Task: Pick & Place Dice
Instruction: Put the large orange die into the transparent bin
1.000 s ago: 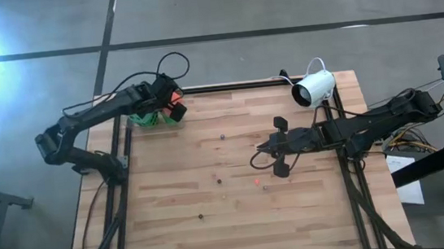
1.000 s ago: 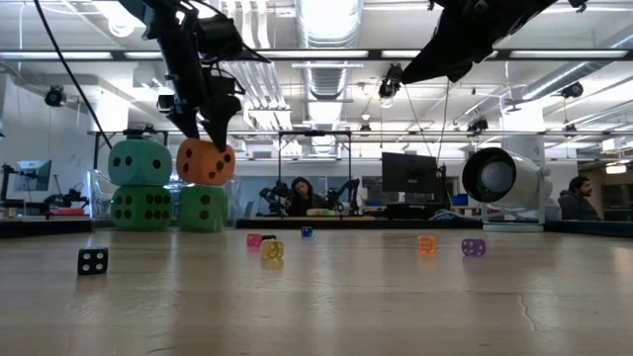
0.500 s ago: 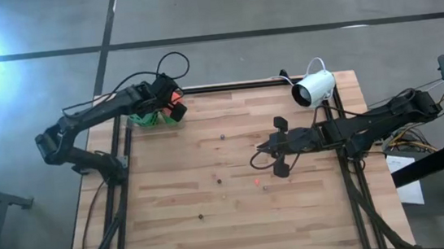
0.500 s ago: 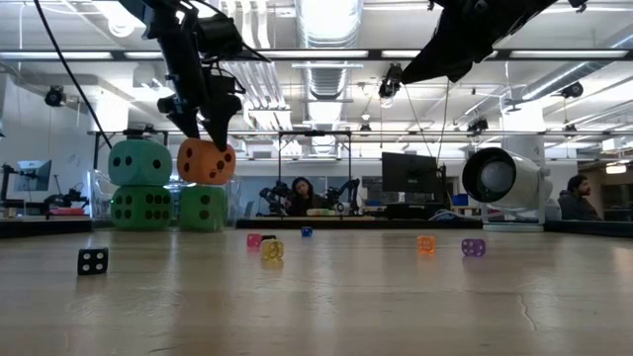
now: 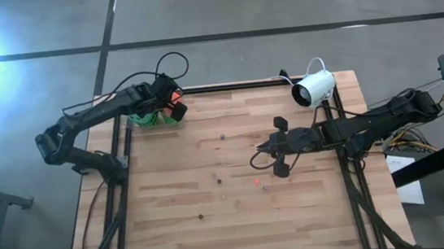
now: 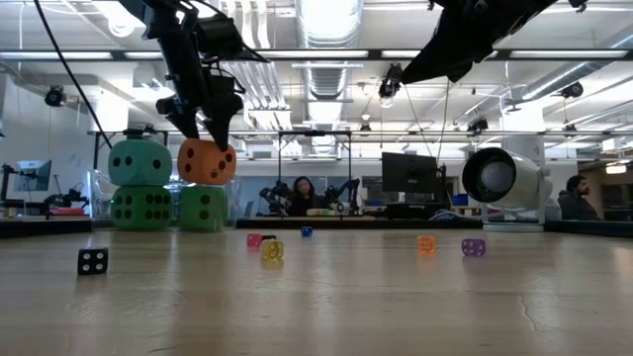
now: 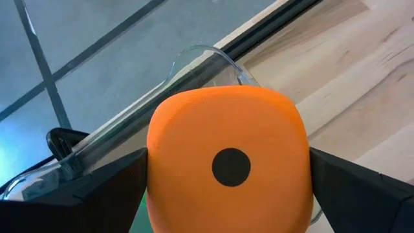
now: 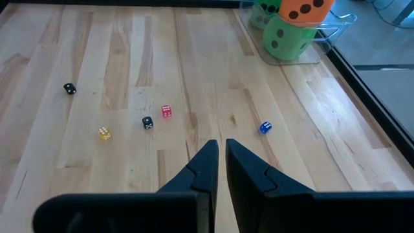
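Where wooden planks meet clear plastic, left gripper (image 6: 210,138) jaws wide open around rounded orange-red die (image 7: 226,165); right gripper (image 8: 218,155) jaws nearly closed, empty.

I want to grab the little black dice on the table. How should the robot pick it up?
Come straight down on the black die and pinch two opposite flat sides with the fingers. It sits alone on the bare table, so its sides look free.

Two green dice (image 6: 141,206), one teal (image 6: 139,162), one orange-red (image 6: 207,161).
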